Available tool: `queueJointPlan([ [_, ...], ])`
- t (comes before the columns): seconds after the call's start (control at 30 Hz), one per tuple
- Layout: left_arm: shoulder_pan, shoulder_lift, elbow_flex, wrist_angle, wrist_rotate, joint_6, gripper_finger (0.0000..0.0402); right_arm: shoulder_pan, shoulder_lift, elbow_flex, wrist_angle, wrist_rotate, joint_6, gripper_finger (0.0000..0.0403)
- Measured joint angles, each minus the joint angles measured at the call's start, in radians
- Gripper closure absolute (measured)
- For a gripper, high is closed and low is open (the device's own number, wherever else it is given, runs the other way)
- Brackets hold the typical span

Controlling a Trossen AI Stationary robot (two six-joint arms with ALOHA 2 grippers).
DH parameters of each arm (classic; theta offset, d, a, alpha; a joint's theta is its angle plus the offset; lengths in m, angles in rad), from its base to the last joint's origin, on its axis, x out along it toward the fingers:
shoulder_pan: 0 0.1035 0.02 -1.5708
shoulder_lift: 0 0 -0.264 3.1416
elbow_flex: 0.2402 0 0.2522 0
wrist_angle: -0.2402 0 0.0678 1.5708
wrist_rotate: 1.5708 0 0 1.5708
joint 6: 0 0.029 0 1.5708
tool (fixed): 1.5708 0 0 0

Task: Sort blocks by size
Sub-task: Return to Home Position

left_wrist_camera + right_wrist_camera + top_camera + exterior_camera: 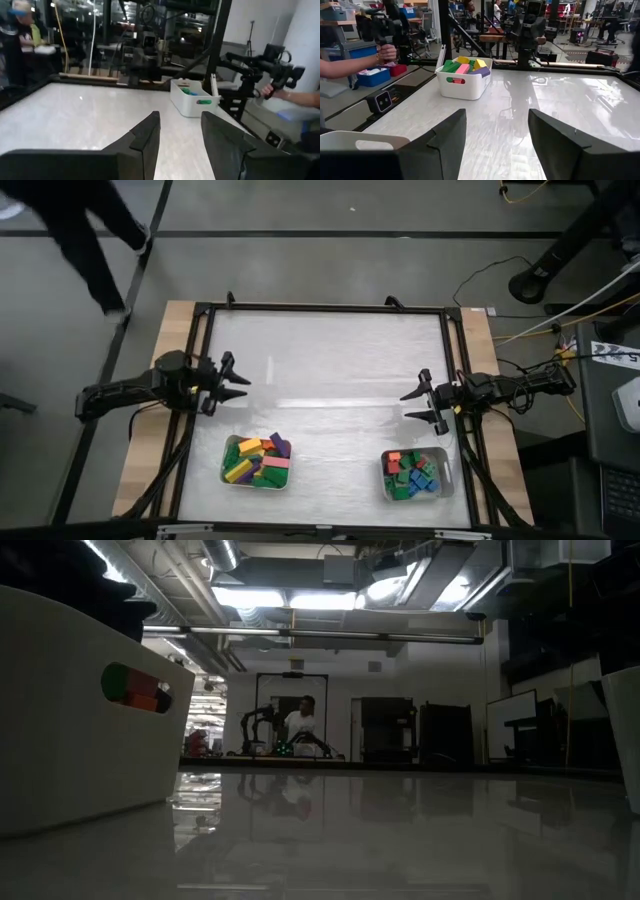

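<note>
The blocks lie in two pale trays near the table's front edge. The left tray point(257, 461) holds long yellow, green, purple and pink blocks point(465, 66). The right tray point(415, 474) holds short red, green and blue blocks point(410, 470). My left gripper point(238, 378) hovers open at the table's left side, behind the left tray, with nothing between its fingers point(180, 117). At the table's right side, behind the right tray, my right gripper point(408, 406) is likewise open and empty point(497, 115). Each gripper points level toward the table's middle.
A dark frame point(320, 309) runs around the white table top. In the low view the near tray's wall point(80, 710) fills the left, with blocks showing through its handle slot point(135, 687). A person's hand point(385, 52) holds a device beyond the table's edge.
</note>
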Motion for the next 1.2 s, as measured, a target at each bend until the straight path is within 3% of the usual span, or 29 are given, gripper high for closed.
queueJointPlan([
  [0.23,0.001,0.000,-0.042,0.094,-0.031,0.036,0.0271,0.000,0.000,0.000,-0.001,-0.001,0.000,0.0189],
  [0.63,0.001,0.007,-0.042,0.020,-0.353,0.009,0.0271,0.000,0.000,0.000,-0.002,0.005,0.000,0.0189],
  [0.97,0.001,0.021,-0.042,0.015,-0.370,0.010,0.0271,0.000,0.000,0.001,0.009,0.117,0.029,0.0189],
  [1.2,0.001,0.042,-0.042,0.014,-0.370,0.010,0.0271,0.000,0.000,0.001,0.008,0.124,0.016,0.0189],
])
